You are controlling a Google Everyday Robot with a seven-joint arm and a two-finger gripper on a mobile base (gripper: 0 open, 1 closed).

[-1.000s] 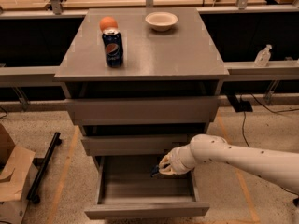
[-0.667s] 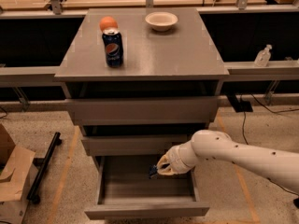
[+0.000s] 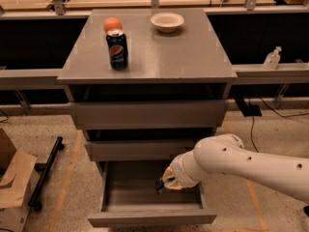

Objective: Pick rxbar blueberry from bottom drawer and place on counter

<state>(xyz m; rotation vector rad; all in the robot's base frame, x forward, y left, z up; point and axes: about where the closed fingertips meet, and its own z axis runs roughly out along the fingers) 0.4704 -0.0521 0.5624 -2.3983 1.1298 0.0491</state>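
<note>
At the far left a torn cardboard box (image 3: 14, 185) sits on the speckled floor, with a black bar (image 3: 46, 172) lying slantwise just beside it. Next comes the grey drawer cabinet, and on the left part of the counter (image 3: 188, 57) stands an upright blue Pepsi can (image 3: 117, 49), with an orange (image 3: 112, 23) just behind it, near enough that they may be touching. Further right, near the back edge of the counter, stands a pale bowl (image 3: 167, 21), well apart from the can. Below the counter the two upper drawers (image 3: 147, 114) are only a little way out, while the bottom drawer (image 3: 149, 219) is pulled far out, its grey floor showing. Inside that drawer, toward its right side, the gripper (image 3: 164, 183) points leftward and is clenched on the rxbar blueberry (image 3: 158, 184), a small dark blue piece sticking out at its tip and over the drawer floor; whether the bar touches the floor cannot be told. The thick white arm (image 3: 241, 161) runs from the gripper out to the right, crossing over the drawer's right wall and leaving the view at the right edge. At the far right a small clear bottle (image 3: 272, 58) stands on a ledge beside the cabinet, and a dark cable (image 3: 253, 124) trails on the floor below it
</note>
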